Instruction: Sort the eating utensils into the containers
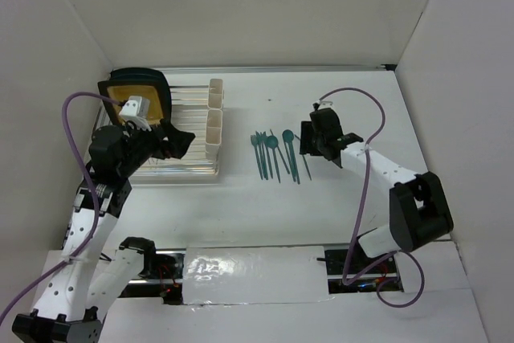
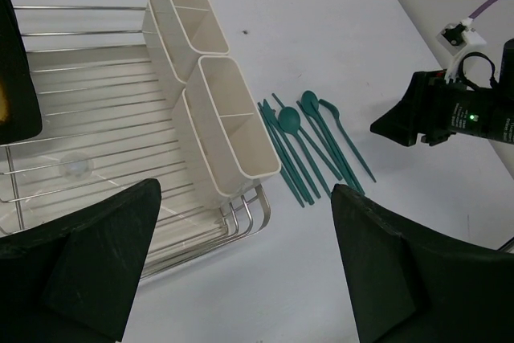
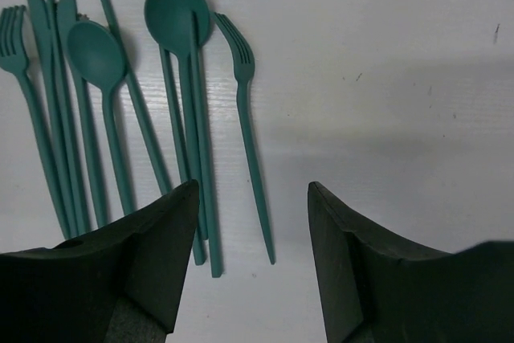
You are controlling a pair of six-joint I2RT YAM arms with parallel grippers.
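Several dark teal eating utensils (image 1: 273,154) lie side by side on the white table, right of the rack. The right wrist view shows two spoons (image 3: 177,10), forks (image 3: 245,110) and straight knives (image 3: 36,14). Two cream-white containers (image 1: 214,134) (image 2: 229,126) stand in a row on the rack's right side, the far one (image 1: 215,94) (image 2: 189,26) behind the near one. My right gripper (image 1: 309,146) (image 3: 253,186) hangs open just above the handle end of the rightmost fork, holding nothing. My left gripper (image 1: 175,140) (image 2: 245,189) is wide open and empty over the rack.
The wire dish rack (image 1: 173,165) (image 2: 96,118) sits at the left, with a black-rimmed yellow plate (image 1: 136,90) (image 2: 16,78) standing at its far left. White walls enclose the table on three sides. A purple cable (image 1: 365,190) loops along each arm.
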